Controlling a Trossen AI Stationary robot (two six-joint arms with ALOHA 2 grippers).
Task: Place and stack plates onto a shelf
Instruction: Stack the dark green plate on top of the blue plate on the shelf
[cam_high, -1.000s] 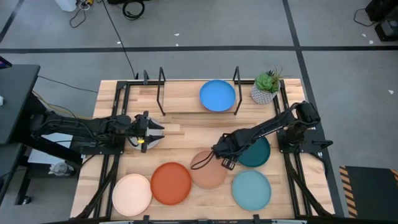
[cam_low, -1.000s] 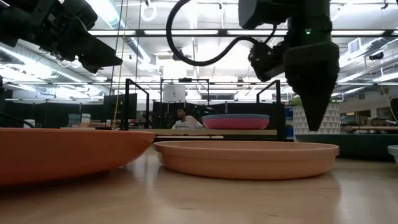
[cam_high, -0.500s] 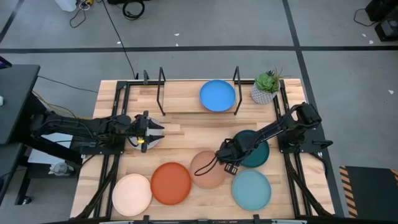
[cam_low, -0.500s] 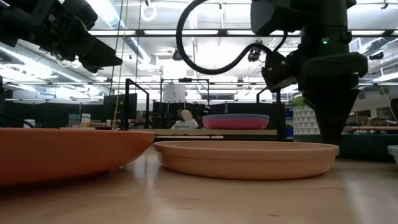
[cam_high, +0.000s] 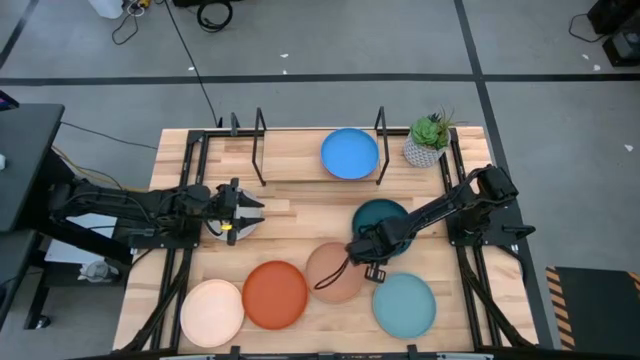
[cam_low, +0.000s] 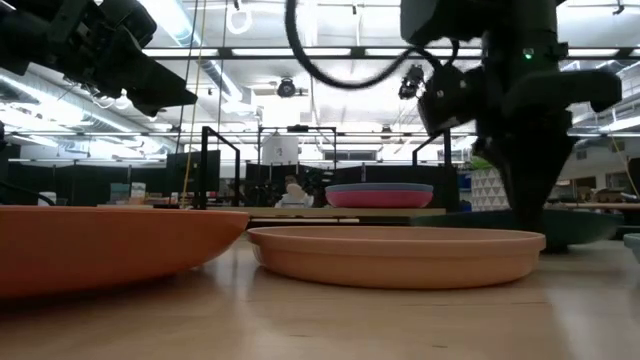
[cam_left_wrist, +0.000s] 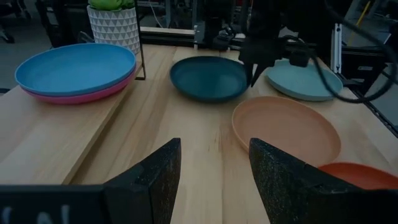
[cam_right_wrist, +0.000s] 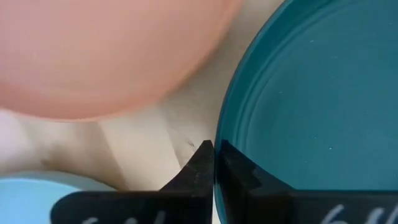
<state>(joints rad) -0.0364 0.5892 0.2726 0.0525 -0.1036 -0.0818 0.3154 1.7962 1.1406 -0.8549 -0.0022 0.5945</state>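
Observation:
The dark teal plate (cam_high: 380, 216) lies right of the table's middle. My right gripper (cam_right_wrist: 214, 149) is shut on its near rim. On the shelf (cam_high: 295, 166) at the far edge, a blue plate (cam_high: 350, 153) rests on a pink plate (cam_left_wrist: 74, 96). The tan plate (cam_high: 333, 272), orange plate (cam_high: 275, 295), cream plate (cam_high: 212, 312) and light teal plate (cam_high: 404, 304) lie flat along the near side. My left gripper (cam_left_wrist: 214, 180) hovers open at the left, holding nothing, above a pale round thing (cam_high: 243, 228) that it partly hides. My right gripper pinches the dark teal plate's rim (cam_right_wrist: 217, 132) on the plate's near side, one finger (cam_right_wrist: 231, 163) inside the plate and one finger (cam_right_wrist: 198, 163) outside. The fingers point down from above. The plate lies about level; I cannot tell whether it is clear of the table.
A potted green plant (cam_high: 428, 140) stands at the shelf's right end. Black upright posts (cam_high: 260, 140) frame the shelf. The tan and light teal plates lie close beside my right gripper. Bare wood (cam_high: 300, 225) shows between the two grippers.
My right gripper has come down beside the tan plate onto the dark teal plate's rim and gone slightly toward the near edge. The dark teal plate now lies farther toward the far edge and the left than before.

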